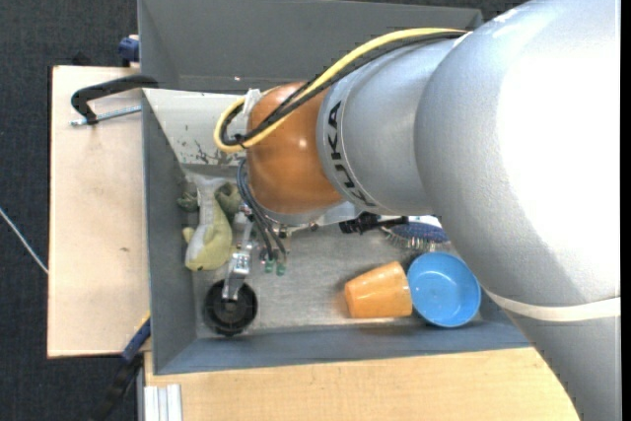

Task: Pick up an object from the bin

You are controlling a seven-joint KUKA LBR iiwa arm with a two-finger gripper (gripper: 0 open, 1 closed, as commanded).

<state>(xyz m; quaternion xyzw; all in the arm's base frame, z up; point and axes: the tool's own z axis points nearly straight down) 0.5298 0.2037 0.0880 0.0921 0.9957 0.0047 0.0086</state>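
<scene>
- Camera view: the claw point(248, 263) hung low at the lower-left corner of the grey metal bin point(296, 44), right over a black round disc-like object point(229, 308). How wide it stood, I couldn't tell.
- A pale yellow-green soft lump point(209, 246) lay just beside it.
- Well apart, an orange plastic cup point(378, 293) on its side touched a blue plastic bowl point(446, 289).

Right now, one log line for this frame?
tool low, bin view-left | over black round thing | orange cup, blue bowl view-right
</scene>
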